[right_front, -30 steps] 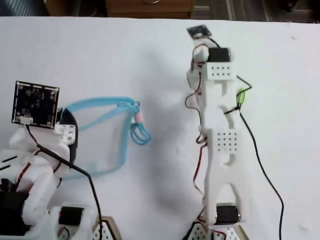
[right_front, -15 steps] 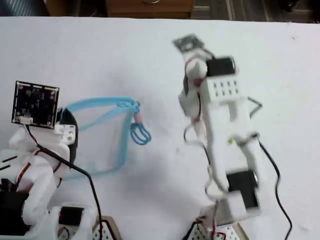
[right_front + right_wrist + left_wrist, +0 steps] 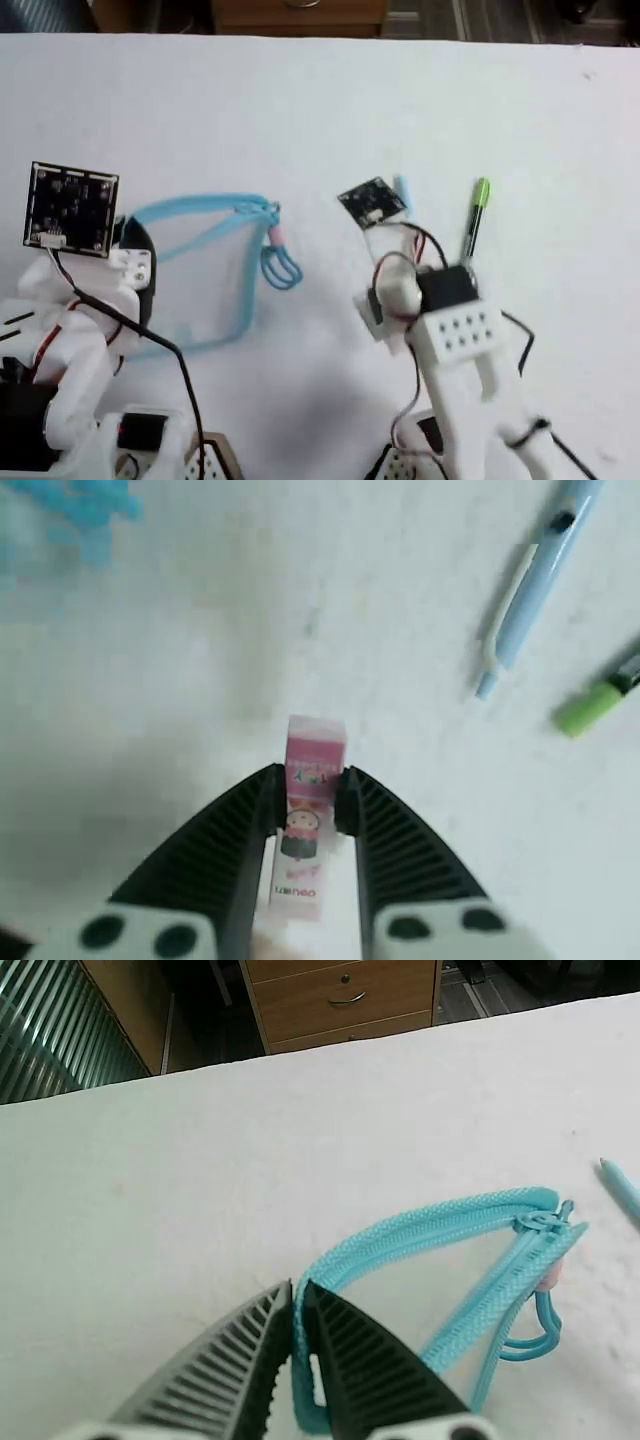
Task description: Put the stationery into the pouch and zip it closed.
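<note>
Pouch [image 3: 195, 206], see-through with a blue zip, lies at the left with its mouth unzipped and its slider at the right end. The left gripper [image 3: 297, 1290] is pinched on the zip edge at the pouch's left end. Further right, the right gripper [image 3: 310, 780] clamps a pink eraser [image 3: 316, 750] printed with a cartoon figure. A blue pen [image 3: 403, 188] and a green marker [image 3: 479, 200] lie just beyond.

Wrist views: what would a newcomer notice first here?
The right fingers clamp a pink eraser, with a blue pen and a green marker lying beyond it. The left fingers pinch the bright blue zipper rim of the clear pouch.
</note>
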Robot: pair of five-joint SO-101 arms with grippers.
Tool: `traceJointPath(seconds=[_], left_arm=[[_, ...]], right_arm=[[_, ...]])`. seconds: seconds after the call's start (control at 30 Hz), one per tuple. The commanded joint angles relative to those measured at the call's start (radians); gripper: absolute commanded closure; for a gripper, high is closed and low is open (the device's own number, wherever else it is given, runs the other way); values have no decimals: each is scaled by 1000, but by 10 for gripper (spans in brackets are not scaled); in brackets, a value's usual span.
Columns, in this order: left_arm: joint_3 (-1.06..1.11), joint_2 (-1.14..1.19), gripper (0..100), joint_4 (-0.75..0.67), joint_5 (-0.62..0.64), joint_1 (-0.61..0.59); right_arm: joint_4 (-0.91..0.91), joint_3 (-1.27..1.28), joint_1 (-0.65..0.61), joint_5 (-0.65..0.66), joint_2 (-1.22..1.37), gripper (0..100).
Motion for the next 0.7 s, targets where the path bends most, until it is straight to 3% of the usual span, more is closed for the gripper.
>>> traceJointPath(seconds=[0.0,0.23,0.47,0.67], left_arm=[[41,4,974,32,-8,-1],[41,4,974,32,-8,-1],[41,4,974,32,-8,-1],[41,4,975,32,-8,-1]], right_arm=[[-285,101,-33,-83,-134,981],[-691,198,-189,-221,-357,981],[-1116,173,-317,-227,-440,981],[-1176,46,-377,-236,-430,981]])
